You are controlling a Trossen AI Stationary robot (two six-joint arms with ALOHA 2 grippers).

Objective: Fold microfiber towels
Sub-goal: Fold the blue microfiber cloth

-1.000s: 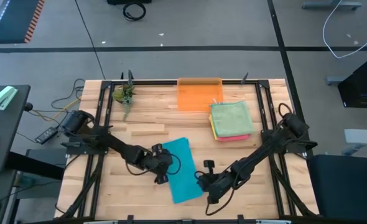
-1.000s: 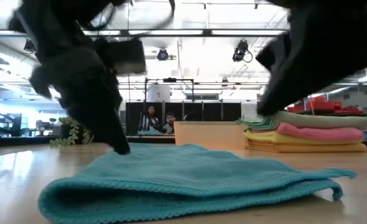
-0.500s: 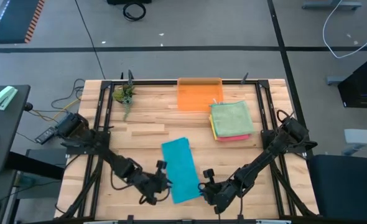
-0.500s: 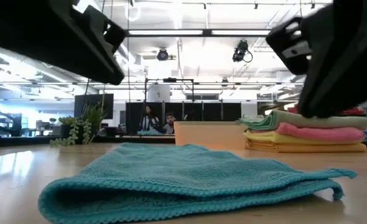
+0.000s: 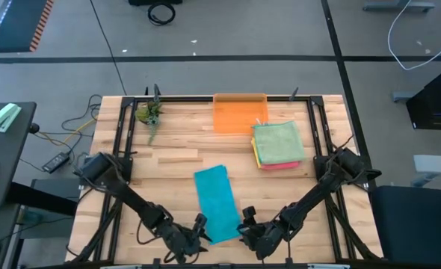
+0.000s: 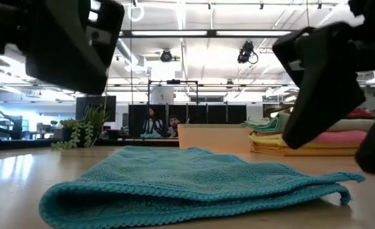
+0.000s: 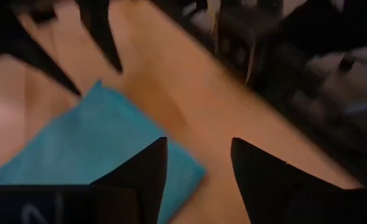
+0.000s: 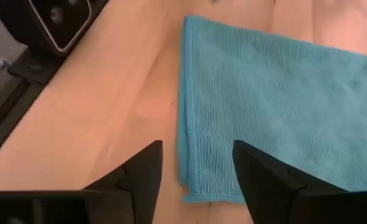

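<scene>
From the high view, you have the teal towel point(image 5: 215, 202) lying as a folded strip in the middle of the table point(image 5: 176, 146), its long axis running from the far side toward the near edge, slightly slanted. Both grippers sit at that near end: the left gripper point(image 5: 193, 237) just off the strip's near left corner, the right gripper point(image 5: 252, 233) just off its near right corner. Neither is clearly nearer; the towel lies between them and away toward the far side. The stack of folded towels point(image 5: 278, 145) rests well apart, at the far right beside the orange bin point(image 5: 239, 113).

In the low view, you see the teal towel point(image 6: 194, 184) flat on the wood, folded double, with nothing touching it. Dark arm parts hang above it on either side, and the stack point(image 6: 311, 138) stands behind on the right.

In the left wrist view, your left gripper point(image 7: 196, 165) has its fingers spread apart with nothing between them. The towel's corner point(image 7: 102, 149) lies just ahead and to one side.

In the right wrist view, your right gripper point(image 8: 196, 168) is likewise spread and empty, and the towel's end edge point(image 8: 277, 106) lies just ahead of the fingertips, the strip stretching away from them.

My judgement is that the next fold must bring the near end toward the far end, along that long axis.
</scene>
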